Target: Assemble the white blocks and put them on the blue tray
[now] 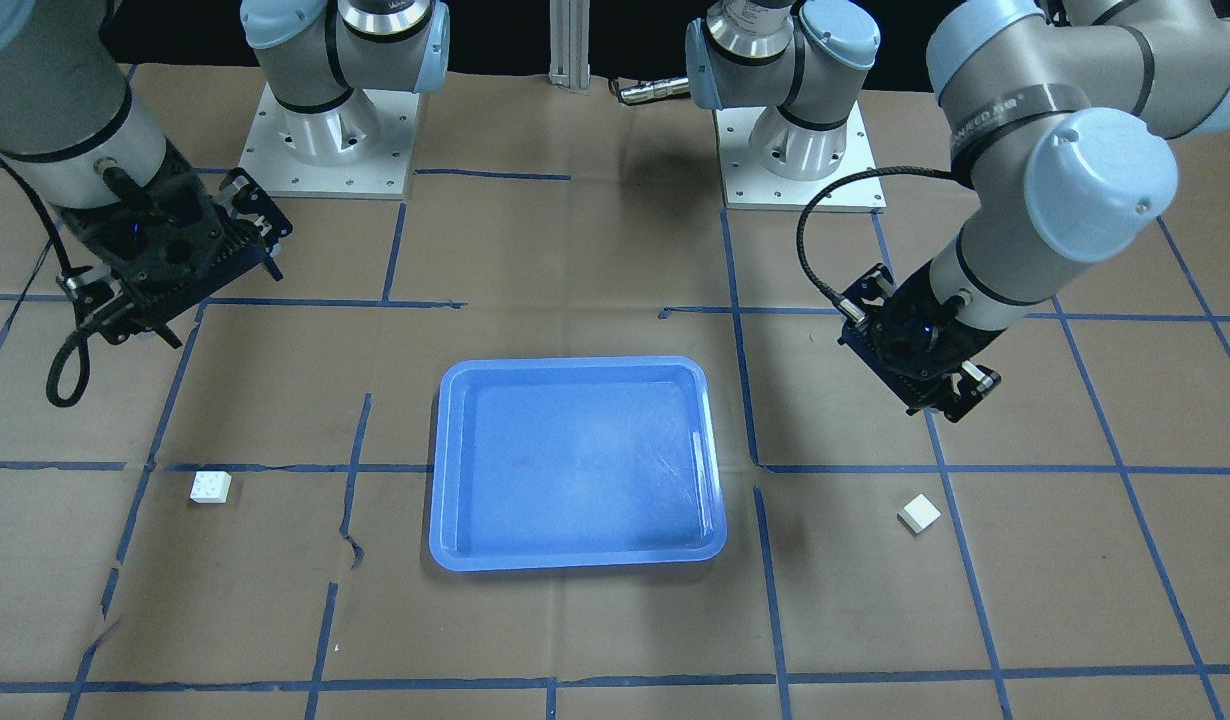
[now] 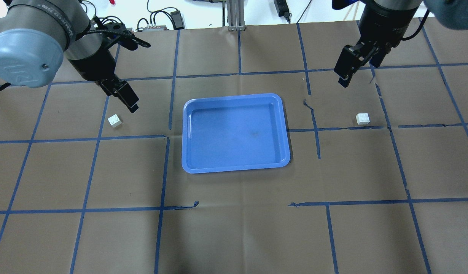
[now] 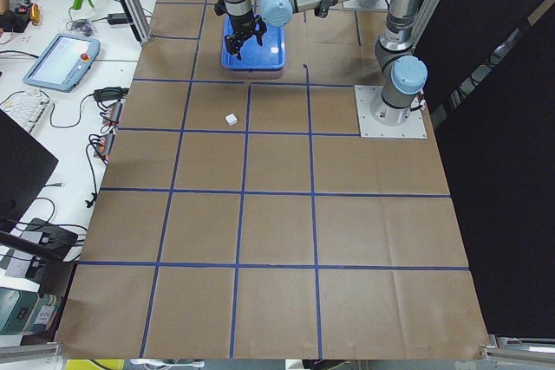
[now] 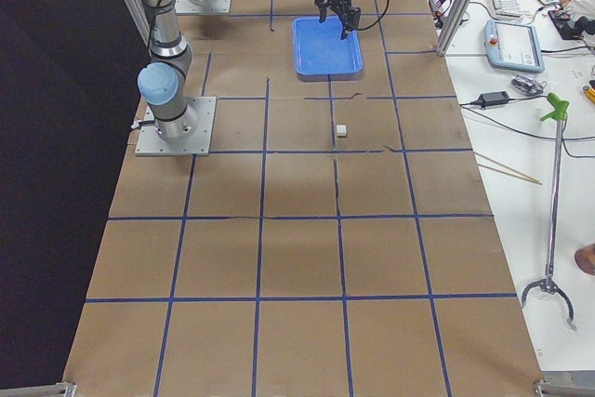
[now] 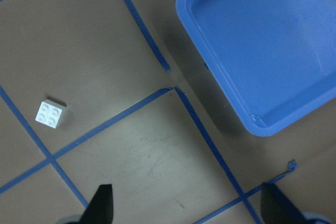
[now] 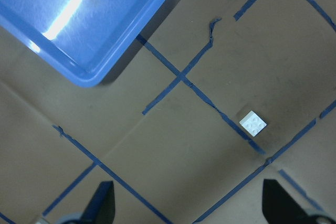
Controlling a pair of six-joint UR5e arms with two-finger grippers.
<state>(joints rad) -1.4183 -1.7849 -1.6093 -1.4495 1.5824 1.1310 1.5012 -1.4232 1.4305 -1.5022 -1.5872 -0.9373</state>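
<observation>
Since the small white studded plastic brick (image 2: pixel 115 120) at nine o'clock of the rectangular blue plastic tray (image 2: pixel 236 168) and its twin brick (image 2: pixel 363 118) at three look light, rigid and slick, the left gripper (image 5: pixel 189 205) and right gripper (image 6: pixel 189 205), both wide open, should pinch flat opposite sides.

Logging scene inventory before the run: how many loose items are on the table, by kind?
white blocks: 2
blue tray: 1
Total: 3

Silver arms (image 1: pixel 1015 100), pale-blue joint caps (image 1: pixel 1100 180)
</observation>
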